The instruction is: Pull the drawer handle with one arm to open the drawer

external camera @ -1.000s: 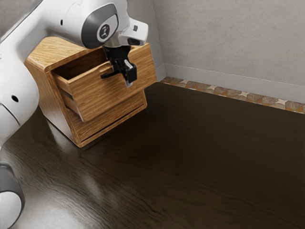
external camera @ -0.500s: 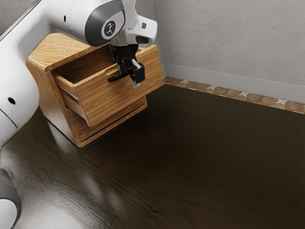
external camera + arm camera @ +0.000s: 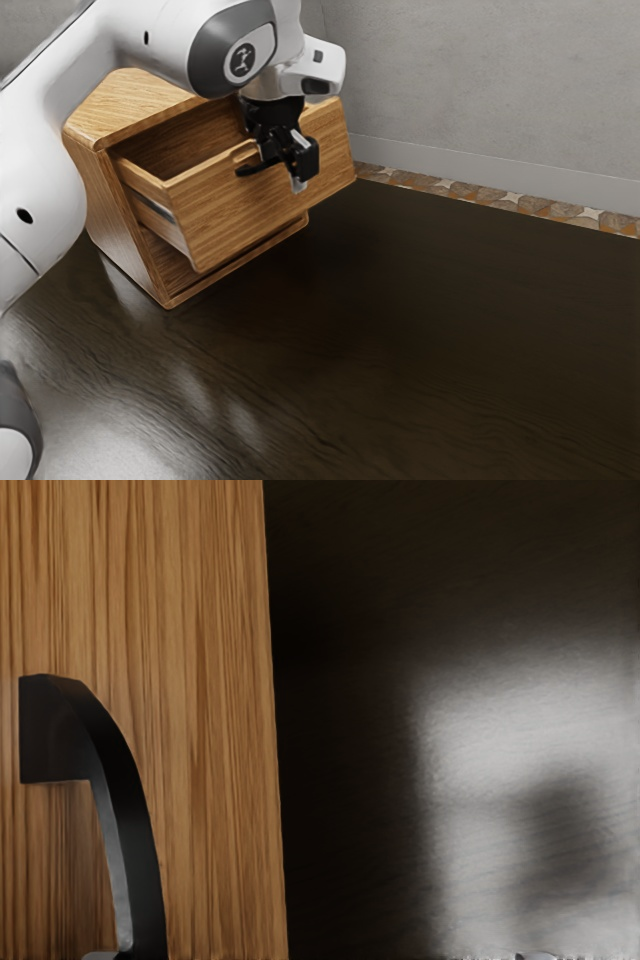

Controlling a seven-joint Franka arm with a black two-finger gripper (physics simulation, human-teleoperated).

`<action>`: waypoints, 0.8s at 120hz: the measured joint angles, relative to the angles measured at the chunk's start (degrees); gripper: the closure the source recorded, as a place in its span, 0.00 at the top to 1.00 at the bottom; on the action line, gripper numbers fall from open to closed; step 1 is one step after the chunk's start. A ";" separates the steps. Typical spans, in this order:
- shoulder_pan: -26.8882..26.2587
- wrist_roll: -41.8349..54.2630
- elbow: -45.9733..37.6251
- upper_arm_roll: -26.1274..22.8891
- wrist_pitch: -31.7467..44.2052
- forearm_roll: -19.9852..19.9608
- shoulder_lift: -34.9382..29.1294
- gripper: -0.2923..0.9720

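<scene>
Wooden cabinet (image 3: 120, 110) at the table (image 3: 420, 320)'s far edge, upper drawer (image 3: 240, 205) drawn out further than a moment ago, open gripper (image 3: 296, 168) hooking the black handle (image 3: 258, 167) on its front, both shifted toward the exterior view's right.

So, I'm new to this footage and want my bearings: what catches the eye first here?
The wooden cabinet at the exterior view's upper left, its top drawer standing well out. One black finger hooks the black handle on the drawer's front, under the white arm. A dark glossy table stretches away to the right.
</scene>
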 joint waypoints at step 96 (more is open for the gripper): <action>-11.00 -3.24 -0.91 -0.16 -3.80 -0.70 -4.04 0.71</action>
